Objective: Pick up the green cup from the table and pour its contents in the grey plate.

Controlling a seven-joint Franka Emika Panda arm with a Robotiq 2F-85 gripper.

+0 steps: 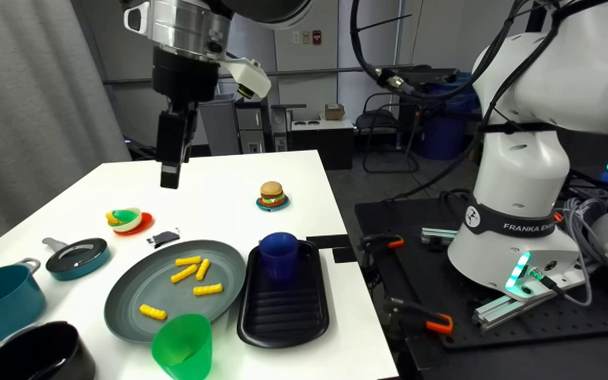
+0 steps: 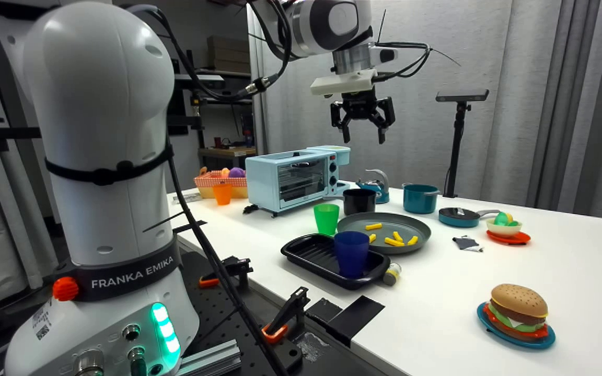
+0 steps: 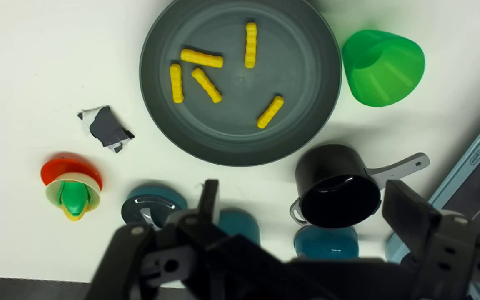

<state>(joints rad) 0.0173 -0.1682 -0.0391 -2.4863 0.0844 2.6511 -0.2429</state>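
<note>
The green cup (image 1: 182, 345) stands upright on the white table (image 1: 219, 174), beside the rim of the grey plate (image 1: 177, 306). The cup also shows in an exterior view (image 2: 326, 218) and in the wrist view (image 3: 383, 68); I see no yellow pieces inside it. Several yellow pieces (image 3: 201, 58) lie scattered on the grey plate (image 3: 306, 83). My gripper (image 2: 364, 138) is open and empty, high above the table. In the wrist view its fingers (image 3: 302, 183) are wide apart, with the cup and plate toward the top of the picture.
A black tray (image 2: 306, 256) holding a blue cup (image 2: 351, 253) adjoins the plate. A black pot (image 3: 336, 187), a teal pot (image 1: 3, 301), a teal pan (image 1: 79, 258) and a light blue toaster oven (image 2: 290, 180) stand nearby. A toy burger (image 1: 272, 194) sits apart.
</note>
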